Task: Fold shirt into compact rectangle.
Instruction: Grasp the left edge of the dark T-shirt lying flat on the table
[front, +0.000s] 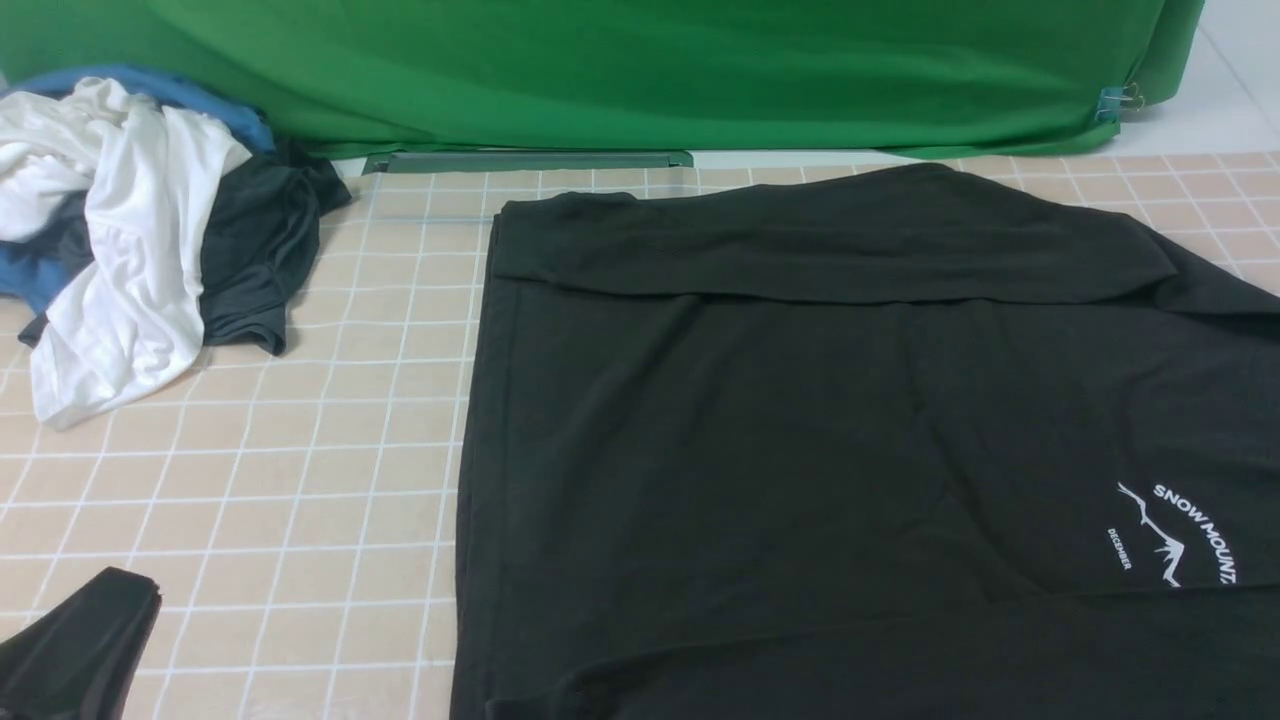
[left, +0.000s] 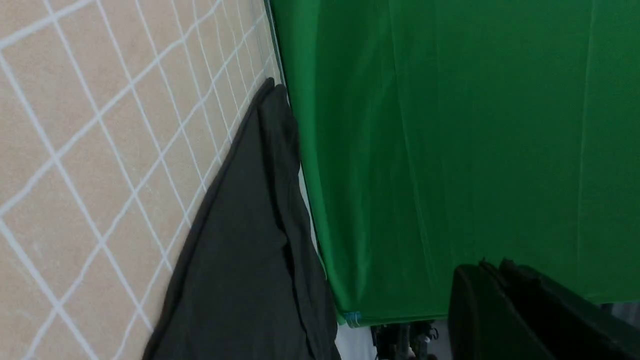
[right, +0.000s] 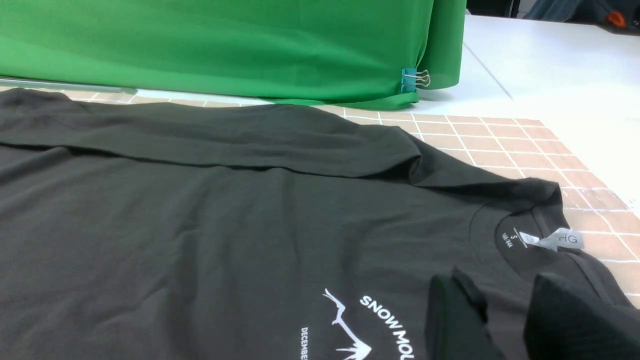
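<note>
Eyeing the white garment (front: 140, 230) heaped far left, I had my left hand (left: 492, 270) pinched together. The black shirt (front: 800, 430) lay flat on the counter (front: 300, 480); my right hand (right: 500, 292), apart over its collar (right: 487, 220), could snag one layer and undo the sleeve fold (front: 830, 250).

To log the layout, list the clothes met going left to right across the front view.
white garment → dark grey garment → black shirt → white print on that shirt's right side.
</note>
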